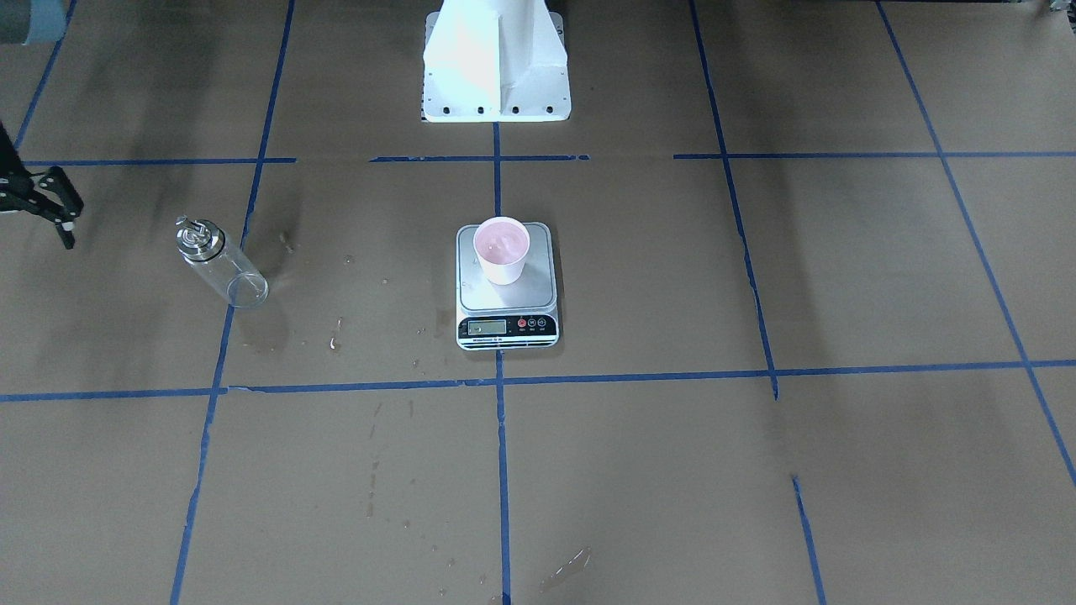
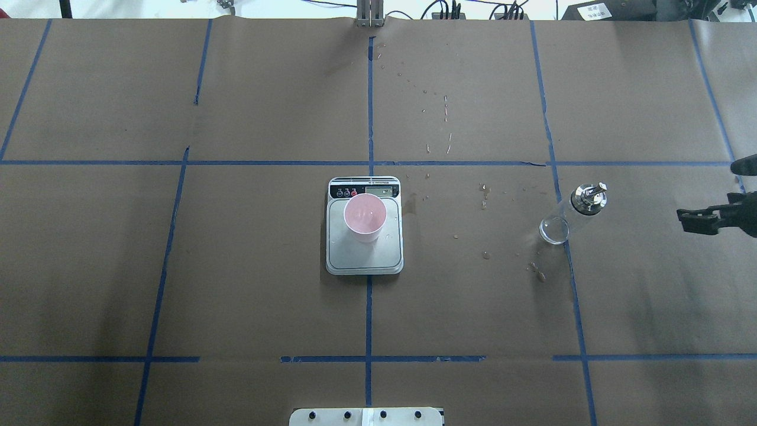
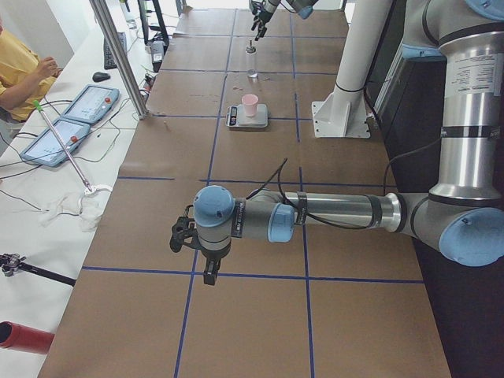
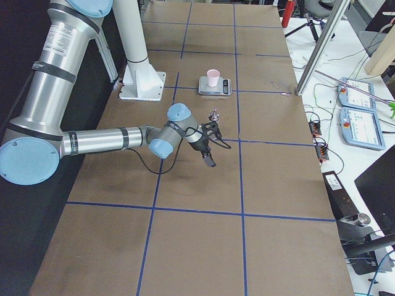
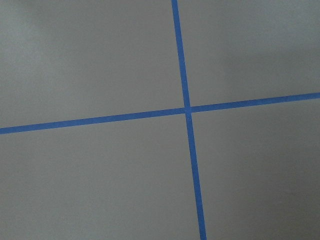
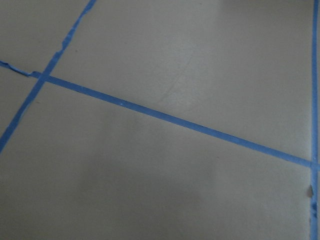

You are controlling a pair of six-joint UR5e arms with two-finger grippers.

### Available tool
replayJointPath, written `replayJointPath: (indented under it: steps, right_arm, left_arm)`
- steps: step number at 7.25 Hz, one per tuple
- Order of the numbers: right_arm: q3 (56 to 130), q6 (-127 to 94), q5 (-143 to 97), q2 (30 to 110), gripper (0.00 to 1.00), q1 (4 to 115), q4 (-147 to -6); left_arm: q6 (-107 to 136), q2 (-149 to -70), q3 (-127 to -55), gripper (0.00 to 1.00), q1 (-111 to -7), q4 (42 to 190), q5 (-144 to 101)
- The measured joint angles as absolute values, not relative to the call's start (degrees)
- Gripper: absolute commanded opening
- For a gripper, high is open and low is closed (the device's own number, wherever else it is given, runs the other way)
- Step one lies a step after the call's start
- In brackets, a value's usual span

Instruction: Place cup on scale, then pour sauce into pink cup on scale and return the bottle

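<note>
Plainly, the clear cylindrical glass bottle with a silver pour-spout cap [image 2: 571, 213] stands upright on the brown paper-covered table [image 2: 473, 307], its long axis vertical, gripped by nothing; it lies straight ahead of the right gripper [image 2: 686, 220], near but apart, on the gripper's scale-ward side; that gripper's jaws stand apart and hold nothing; well beyond the bottle from it, the small pale pink plastic cup [image 2: 365, 216] sits on the flat silver-grey kitchen scale [image 2: 366, 254]; the right arm is, I judge, much the nearer for any bottle move; the left gripper [image 3: 193, 256] hangs far past the scale, and its jaws are open.
</note>
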State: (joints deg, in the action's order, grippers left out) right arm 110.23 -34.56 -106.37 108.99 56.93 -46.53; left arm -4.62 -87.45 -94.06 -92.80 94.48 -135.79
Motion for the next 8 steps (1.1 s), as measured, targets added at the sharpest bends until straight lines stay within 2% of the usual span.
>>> replayJointPath:
  steps: [3, 5, 6, 8]
  right_arm:
    - [109.6, -15.3, -121.3, 100.0, 1.0, 78.1, -71.8]
    - [110.8, -4.5, -126.4, 94.9, 1.0, 86.1, -92.3]
    - [110.6, -2.6, -127.5, 96.2, 1.0, 87.4, -97.6]
    - [108.9, -1.5, -128.1, 99.4, 1.0, 87.9, -99.6]
  left_arm:
    - [-4.7, -87.5, -94.3, 1.0, -92.7, 94.5, -135.8]
    - [-4.8, -87.4, -94.2, 1.0, -92.7, 94.9, -135.8]
    - [-4.8, -87.4, -94.0, 1.0, -92.7, 95.6, -135.7]
    - [-4.9, -87.4, -93.9, 1.0, -92.6, 96.5, -135.6]
